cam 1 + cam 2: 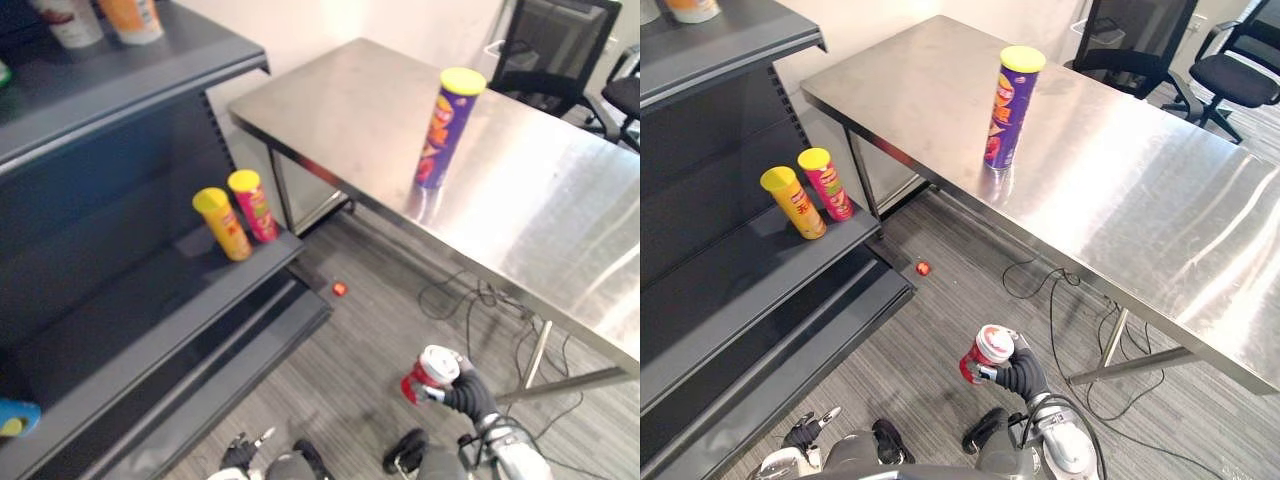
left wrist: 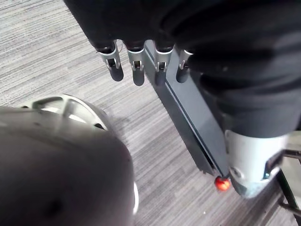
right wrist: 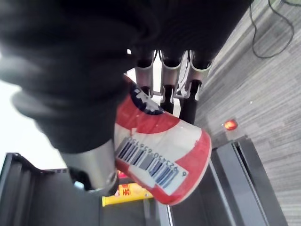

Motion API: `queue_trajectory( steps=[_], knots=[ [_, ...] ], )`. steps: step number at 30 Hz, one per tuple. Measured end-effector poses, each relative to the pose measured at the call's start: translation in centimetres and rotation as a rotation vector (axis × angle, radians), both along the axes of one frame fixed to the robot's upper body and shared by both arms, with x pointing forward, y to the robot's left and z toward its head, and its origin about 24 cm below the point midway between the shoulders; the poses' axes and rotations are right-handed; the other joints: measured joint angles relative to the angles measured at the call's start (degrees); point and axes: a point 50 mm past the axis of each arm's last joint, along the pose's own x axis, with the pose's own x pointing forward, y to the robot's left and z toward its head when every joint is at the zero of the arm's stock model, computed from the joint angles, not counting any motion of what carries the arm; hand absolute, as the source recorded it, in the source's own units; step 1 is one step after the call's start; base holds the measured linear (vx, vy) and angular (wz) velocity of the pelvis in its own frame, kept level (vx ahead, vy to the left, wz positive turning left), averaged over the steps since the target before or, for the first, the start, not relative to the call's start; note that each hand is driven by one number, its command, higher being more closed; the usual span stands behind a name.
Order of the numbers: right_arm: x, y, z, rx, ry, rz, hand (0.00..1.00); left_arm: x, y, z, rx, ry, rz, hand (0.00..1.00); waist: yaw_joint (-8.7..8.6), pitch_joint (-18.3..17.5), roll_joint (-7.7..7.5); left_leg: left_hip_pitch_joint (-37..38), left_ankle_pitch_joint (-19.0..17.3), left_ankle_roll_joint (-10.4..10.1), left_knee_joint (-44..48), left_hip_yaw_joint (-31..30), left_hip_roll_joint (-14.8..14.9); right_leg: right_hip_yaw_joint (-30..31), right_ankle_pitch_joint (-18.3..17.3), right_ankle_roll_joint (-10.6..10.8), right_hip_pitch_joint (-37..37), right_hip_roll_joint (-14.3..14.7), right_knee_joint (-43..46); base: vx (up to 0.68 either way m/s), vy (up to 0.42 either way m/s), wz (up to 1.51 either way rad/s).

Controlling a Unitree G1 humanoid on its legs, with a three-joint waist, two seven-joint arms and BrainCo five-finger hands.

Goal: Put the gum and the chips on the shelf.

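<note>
My right hand (image 1: 468,392) is low over the floor, shut on a red and white gum canister (image 1: 430,372) with a white lid. In the right wrist view its fingers (image 3: 167,89) curl round the gum canister (image 3: 164,155), which shows a barcode. A tall purple chips can (image 1: 446,128) with a yellow lid stands upright on the steel table (image 1: 540,200), far above that hand. The dark shelf (image 1: 150,300) is to the left. My left hand (image 1: 240,455) hangs near the floor with straight fingers (image 2: 136,70), holding nothing.
A yellow can (image 1: 224,224) and a red can (image 1: 253,205) stand at the shelf's right end. A small red thing (image 1: 339,288) lies on the carpet by the shelf base. Bottles (image 1: 70,20) stand on the upper shelf. Office chairs (image 1: 560,50) are behind the table.
</note>
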Motion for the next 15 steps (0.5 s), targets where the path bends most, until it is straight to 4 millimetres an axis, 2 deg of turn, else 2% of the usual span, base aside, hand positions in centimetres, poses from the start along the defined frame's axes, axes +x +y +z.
queue_trajectory(
  steps=[2,4,5,6,7,8,9,11,13,15],
  knots=[
    [0.1,0.6,-0.6,0.019,0.025,0.023,1.0,-1.1,0.0,-0.2,-0.002,0.025,0.011,0.0,0.45,0.1,0.17,-0.2,-1.8,0.3,1.9,-1.5,0.4,-1.5,0.7,-0.2,1.9,-0.8,0.7,0.05,0.095,0.38],
    [-0.1,1.0,-1.2,0.022,0.054,0.036,1.0,-2.1,0.0,-0.4,-0.007,0.048,0.026,0.0,0.58,0.4,0.74,-0.9,-3.1,0.8,3.2,-4.3,0.3,-1.0,2.5,-0.3,2.3,-3.1,6.6,0.05,0.135,0.68],
    [-0.1,0.9,-1.4,0.022,0.066,0.034,1.0,-2.6,-0.1,-0.6,-0.01,0.064,0.03,0.0,1.02,1.1,1.65,-0.8,-3.3,0.9,3.0,-6.4,0.2,5.4,6.1,-2.7,0.2,-4.6,12.5,0.1,0.229,0.81],
    [-0.2,0.9,-1.6,0.028,0.075,0.033,1.0,-3.4,0.0,-0.6,-0.007,0.083,0.036,0.0,0.93,1.6,2.47,-0.4,-3.5,1.1,2.7,-8.4,-0.1,17.5,10.3,-6.0,-4.5,-4.3,17.9,0.11,0.227,0.81],
    [-0.2,0.9,-1.7,0.036,0.079,0.032,1.0,-3.8,0.2,-0.6,-0.003,0.092,0.038,0.0,0.8,2.0,2.55,-0.3,-3.7,1.4,2.8,-9.5,-0.3,24.6,11.5,-5.8,-6.7,-3.0,20.0,0.13,0.105,0.87],
    [-0.4,1.1,-1.8,0.061,0.093,0.032,1.0,-4.5,0.4,-0.7,0.004,0.109,0.043,0.0,0.43,2.5,2.08,0.2,-4.1,1.8,2.8,-11.7,-0.8,37.0,10.1,-4.3,-8.7,1.1,21.9,0.15,0.019,1.02],
    [-0.7,1.0,-2.0,0.078,0.105,0.02,1.0,-5.5,0.8,-0.7,0.015,0.138,0.051,0.0,-0.44,2.5,1.96,0.4,-4.4,1.8,2.8,-14.3,-1.5,45.6,5.7,-1.6,-9.0,5.3,21.5,0.17,-0.01,1.07],
    [-1.2,0.8,-2.0,0.102,0.114,-0.014,1.0,-6.0,0.8,-0.8,0.017,0.154,0.058,0.0,-0.81,2.5,1.89,0.6,-4.9,1.6,2.5,-16.3,-2.7,53.1,1.7,0.2,-10.4,9.4,16.1,0.2,-0.034,0.79],
    [-1.6,0.4,-2.1,0.12,0.13,-0.04,1.0,-6.3,0.4,-0.9,0.006,0.164,0.071,0.0,-1.38,2.5,1.87,0.6,-5.7,1.3,2.5,-18.3,-4.2,58.2,1.6,1.0,-12.0,11.6,6.7,0.18,-0.042,0.62],
    [-2.8,-0.1,-1.9,0.141,0.155,-0.075,1.0,-6.4,-0.2,-1.1,-0.016,0.158,0.1,0.0,-3.22,2.2,1.42,2.2,-6.4,0.1,1.5,-22.1,-5.9,66.3,3.5,3.8,-11.4,15.0,-5.6,0.27,-0.143,0.95]
  ],
)
